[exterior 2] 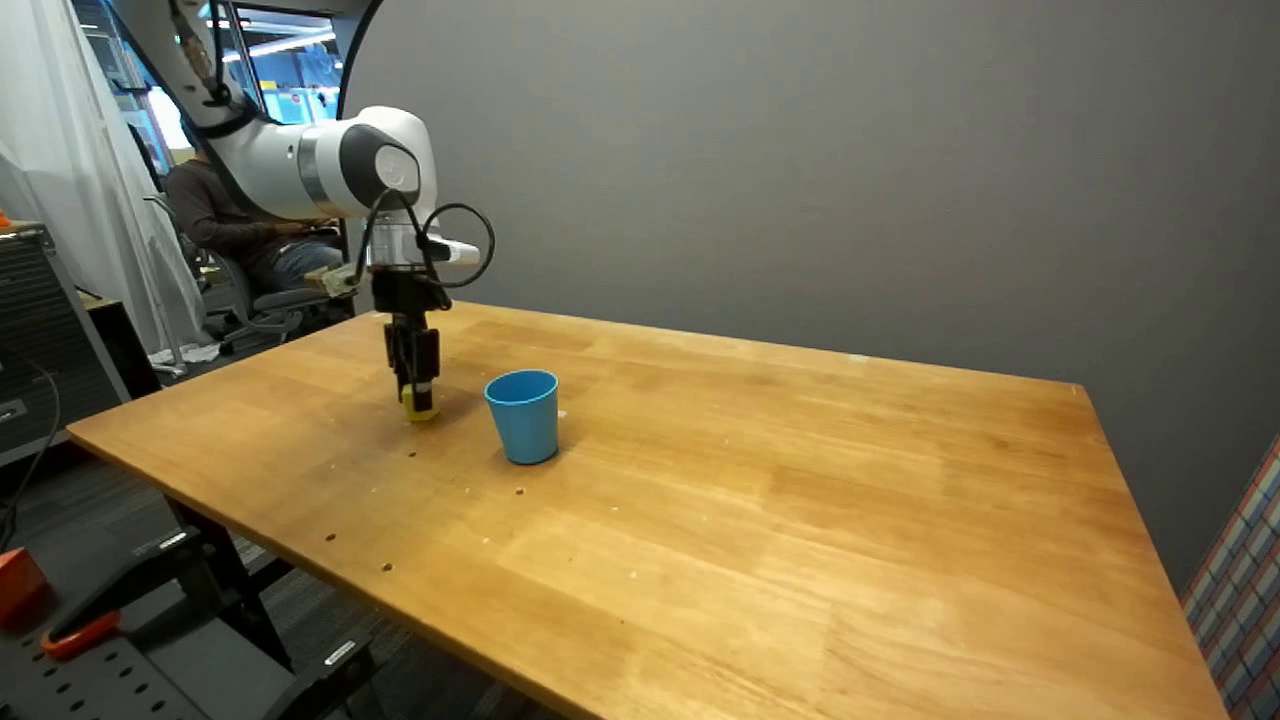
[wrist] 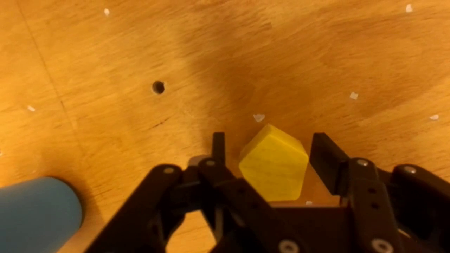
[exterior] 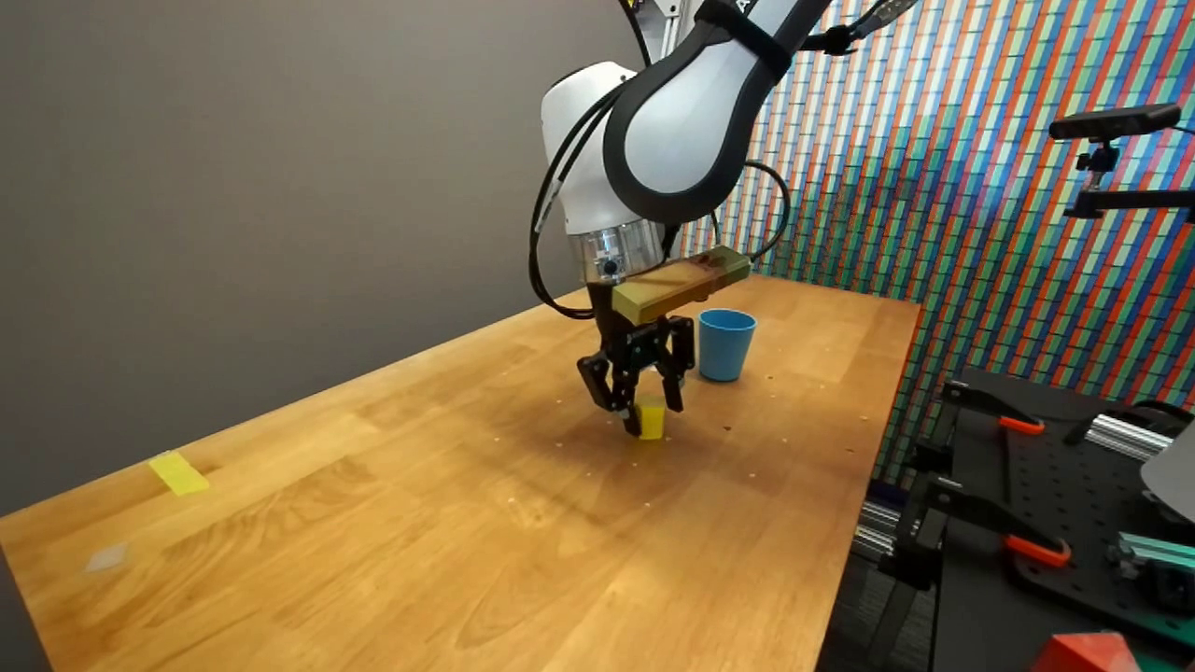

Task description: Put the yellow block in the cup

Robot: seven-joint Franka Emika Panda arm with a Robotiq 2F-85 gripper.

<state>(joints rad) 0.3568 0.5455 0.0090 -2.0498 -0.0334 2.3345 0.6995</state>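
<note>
yellow block (wrist: pixel 276 172) between the fingertips (wrist: pixel 325 161)

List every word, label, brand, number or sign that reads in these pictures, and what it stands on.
"A": on the arm, at the top edge of an exterior view; anything more is out of frame.
Clamps: labels too blurred to read.
Cable tag: too small to read.
Cup, block: no text shows.
</note>
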